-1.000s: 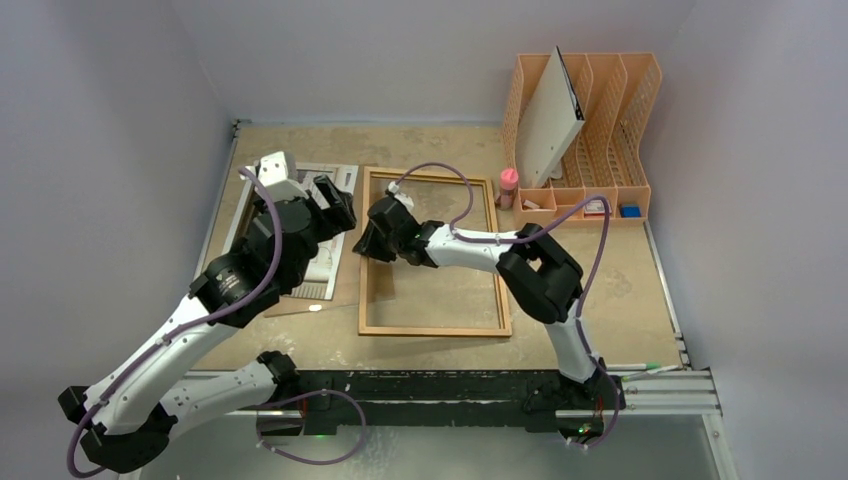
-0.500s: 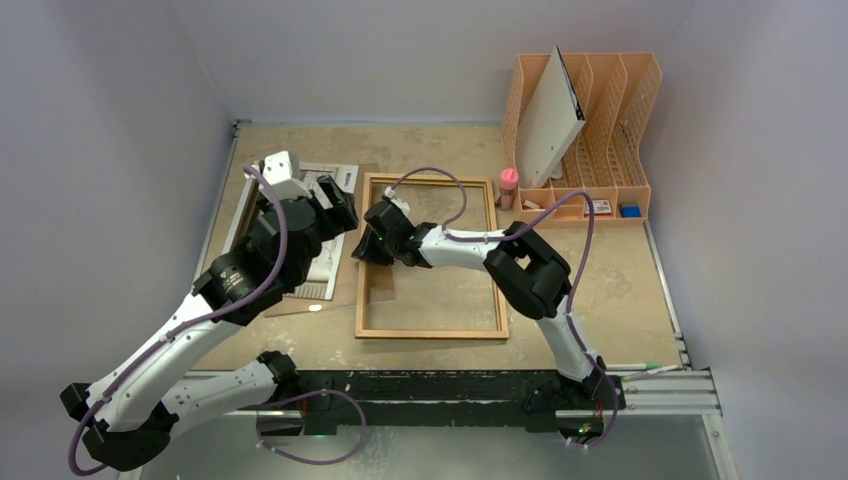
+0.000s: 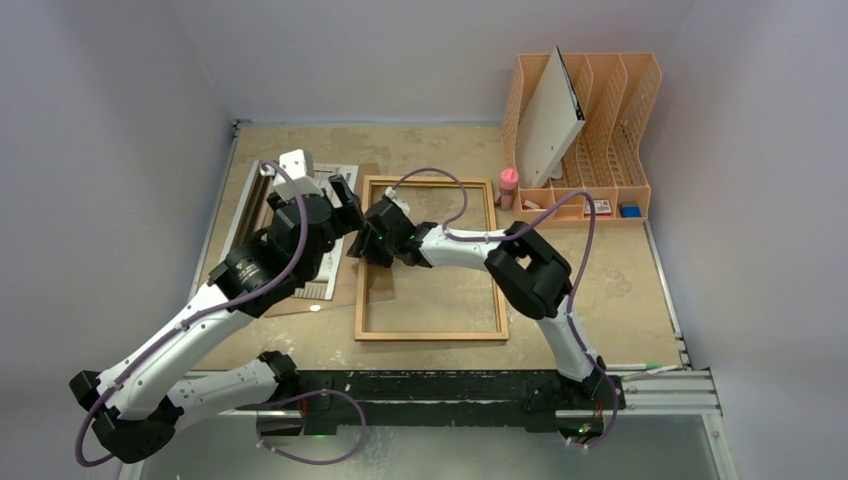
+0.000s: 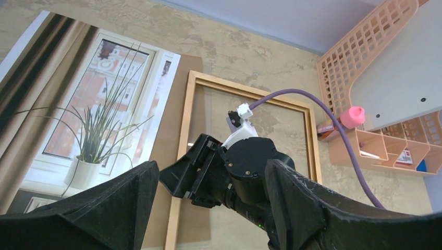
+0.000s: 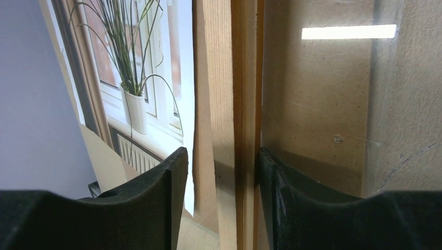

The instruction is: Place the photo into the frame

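The photo (image 4: 104, 104), a print of a spiky potted plant at a window, lies flat at the left on a brown backing board (image 4: 167, 135). It also shows in the top view (image 3: 338, 180) and in the right wrist view (image 5: 140, 78). The light wooden frame (image 3: 430, 335) lies flat beside it at the table's middle. My right gripper (image 3: 362, 245) is open and straddles the frame's left rail (image 5: 224, 104); its inner finger (image 5: 292, 198) touches the rail, its outer finger stands off. My left gripper (image 3: 345, 200) is open and empty, hovering above the board's right edge and looking down on the right gripper (image 4: 208, 172).
An orange file organiser (image 3: 600, 110) holding a white board (image 3: 550, 115) stands at the back right, with a pink-capped bottle (image 3: 509, 185) at its left side. The frame's clear pane (image 5: 312, 104) shows the table through it. Walls close in left, back and right.
My left arm has shifted only slightly, its gripper staying close to the right gripper. The right gripper and the frame have shifted slightly left.
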